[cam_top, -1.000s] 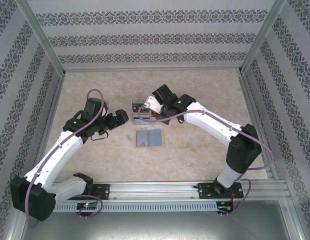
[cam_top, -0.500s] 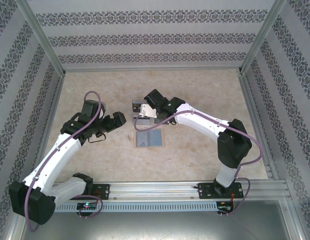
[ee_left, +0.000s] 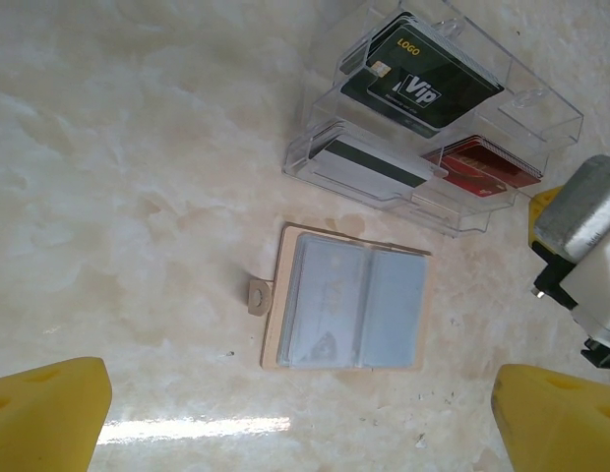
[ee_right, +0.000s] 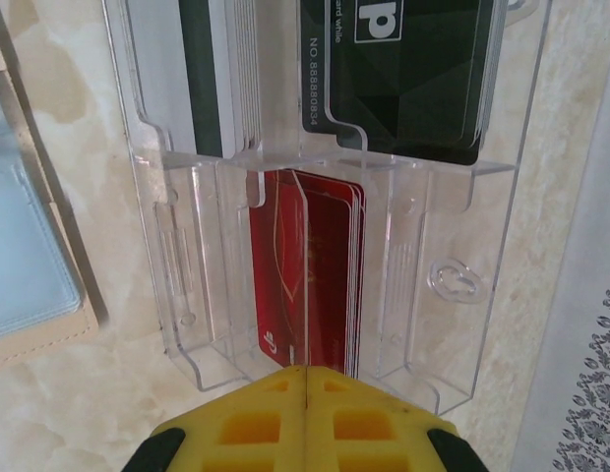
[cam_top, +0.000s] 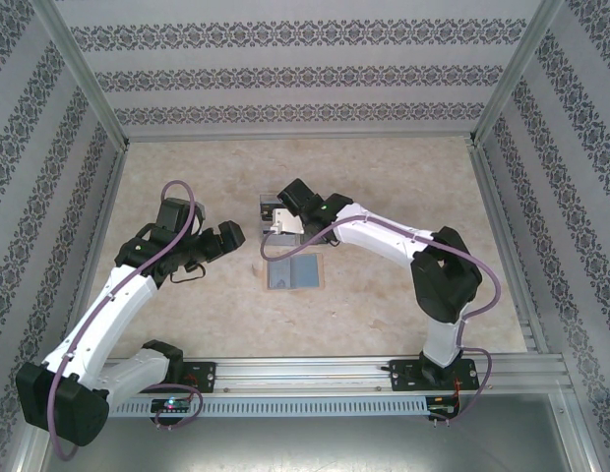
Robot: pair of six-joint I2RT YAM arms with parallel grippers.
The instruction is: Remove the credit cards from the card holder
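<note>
The clear card holder (ee_left: 541, 118) lies on the table with credit cards in its compartments: a black VIP card (ee_left: 423, 81), a white card with a dark stripe (ee_left: 369, 167) and red cards (ee_left: 482, 167). In the top view the card holder (cam_top: 266, 206) lies under my right gripper (cam_top: 283, 220). My right gripper (ee_right: 307, 385) is shut, its yellow tips above the near edge of the red cards (ee_right: 315, 275). I cannot tell whether a card is pinched. My left gripper (ee_left: 300, 418) hangs open over bare table, left of the holder, with nothing between its fingers (ee_left: 44, 413).
A tan sleeve (ee_left: 275, 295) holding blue-grey cards (ee_left: 354, 305) lies flat just in front of the holder, and it shows as the tan sleeve (cam_top: 292, 271) from above. Patterned walls and metal rails enclose the table (cam_top: 403, 167).
My right arm has swung its elbow left and its gripper has shifted slightly left and nearer over the holder. My left gripper has drawn back a little to the left.
</note>
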